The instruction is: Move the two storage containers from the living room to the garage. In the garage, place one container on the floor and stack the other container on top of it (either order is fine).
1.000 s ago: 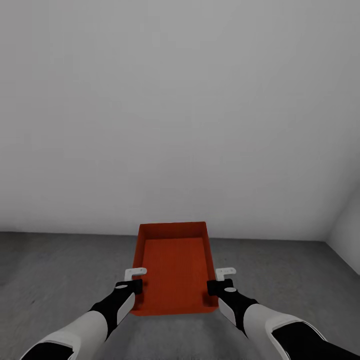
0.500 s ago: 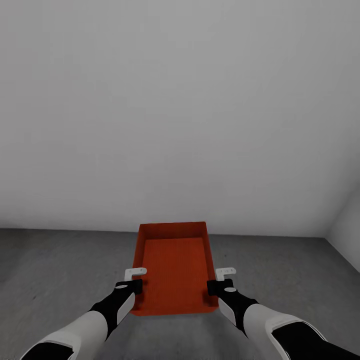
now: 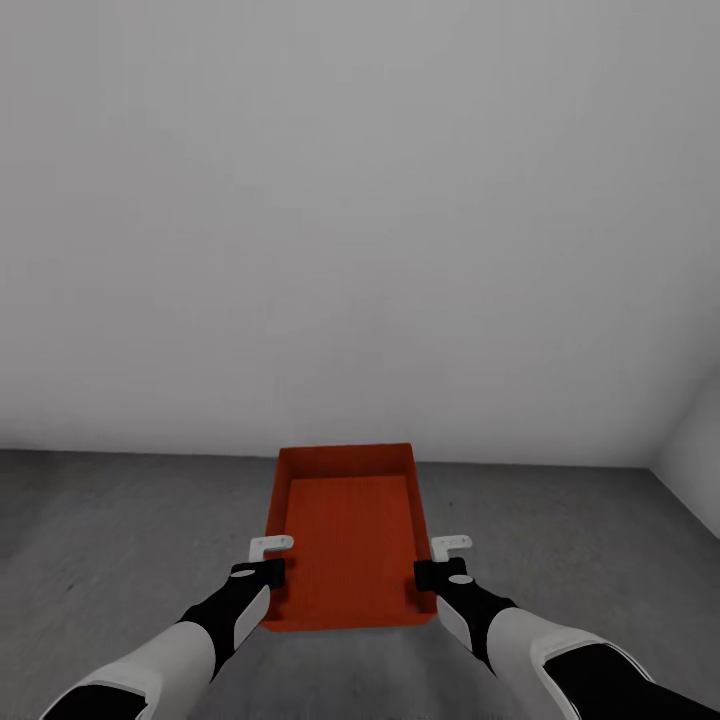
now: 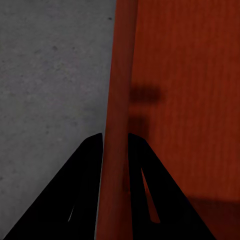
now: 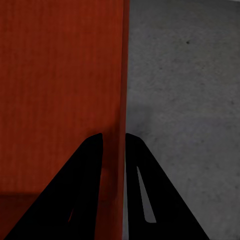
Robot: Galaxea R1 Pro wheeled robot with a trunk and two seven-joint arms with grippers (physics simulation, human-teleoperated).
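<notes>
Both arms carry an orange-red storage container (image 3: pixel 347 535) level above the garage's dark grey floor (image 3: pixel 110 530), the left gripper (image 4: pixel 116 142) and right gripper (image 5: pixel 114 141) each pinched closed across a side wall to keep it balanced.

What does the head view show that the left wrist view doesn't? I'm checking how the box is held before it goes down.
Head view alone: the whole storage container with its open top, both arms, the right gripper clamped on the container's right wall, and the white wall behind.

Left wrist view alone: close up, the left gripper has one finger inside and one outside the container's left wall.

Both: the orange-red container, the left gripper on its left wall, and the dark grey floor around it.
</notes>
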